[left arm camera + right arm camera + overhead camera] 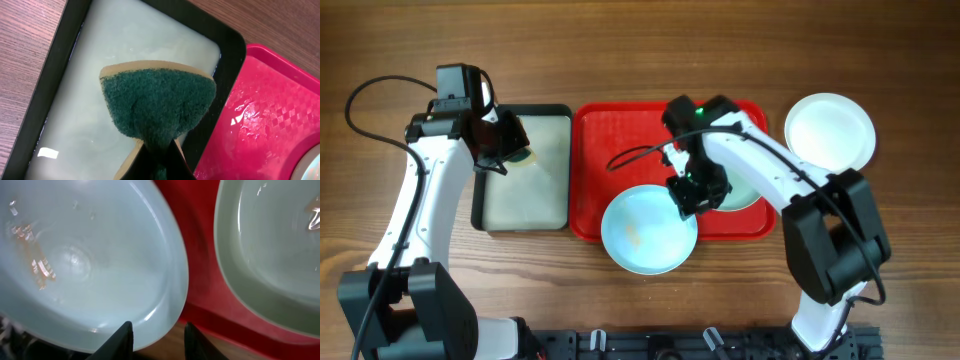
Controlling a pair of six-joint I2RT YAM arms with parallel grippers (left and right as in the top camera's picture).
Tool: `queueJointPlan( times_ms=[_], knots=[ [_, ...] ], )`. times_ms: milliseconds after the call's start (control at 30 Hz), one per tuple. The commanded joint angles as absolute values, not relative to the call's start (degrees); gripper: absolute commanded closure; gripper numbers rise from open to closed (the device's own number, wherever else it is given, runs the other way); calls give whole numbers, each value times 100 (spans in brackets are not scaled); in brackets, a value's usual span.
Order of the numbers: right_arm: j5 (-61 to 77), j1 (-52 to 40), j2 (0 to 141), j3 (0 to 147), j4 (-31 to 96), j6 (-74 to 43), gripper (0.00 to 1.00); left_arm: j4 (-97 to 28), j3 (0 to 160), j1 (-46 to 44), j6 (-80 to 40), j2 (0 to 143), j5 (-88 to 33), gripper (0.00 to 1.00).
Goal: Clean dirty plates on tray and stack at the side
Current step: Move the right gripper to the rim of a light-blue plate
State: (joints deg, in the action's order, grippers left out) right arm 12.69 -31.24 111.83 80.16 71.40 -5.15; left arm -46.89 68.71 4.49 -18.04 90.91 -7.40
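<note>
A pale aqua plate (645,235) with a faint orange-brown smear lies half over the front rim of the red tray (620,140). In the right wrist view this plate (90,260) fills the left side. My right gripper (688,198) (157,340) is open at its right rim, one finger over the plate and one over the wood. A second pale plate (748,198) (275,245) lies on the tray, partly hidden under my right arm. A white plate (830,130) sits on the table right of the tray. My left gripper (505,150) (160,167) is shut on a green sponge (157,105).
A smaller black-rimmed tray (477,215) (65,50) with a pale wet inside lies left of the red tray (270,115), and the sponge (520,157) hangs over its middle part. A black rail runs along the table's front edge (650,345).
</note>
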Motion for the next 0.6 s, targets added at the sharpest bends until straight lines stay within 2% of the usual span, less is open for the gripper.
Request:
queueJointPlan(
  times_ms=[0,233,400,467,567],
  knots=[
    [847,-3232,11078,7900,6925,-720,67,-4692,6855,423,-1688,9087,-808,96],
    [589,-3240,11078,7703,6573,-773,75,-4755,6855,423,-1688,9087,-810,96],
    [639,-3240,11078,7343,6173,-814,77,-4755,6855,423,-1688,9087,-810,96],
    [648,-3240,11078,7295,6047,-816,86,-4755,6855,423,-1688,9087,-810,96],
    [950,-3240,11078,7363,5889,-814,93,-4755,6855,423,-1686,9087,-810,96]
  ],
)
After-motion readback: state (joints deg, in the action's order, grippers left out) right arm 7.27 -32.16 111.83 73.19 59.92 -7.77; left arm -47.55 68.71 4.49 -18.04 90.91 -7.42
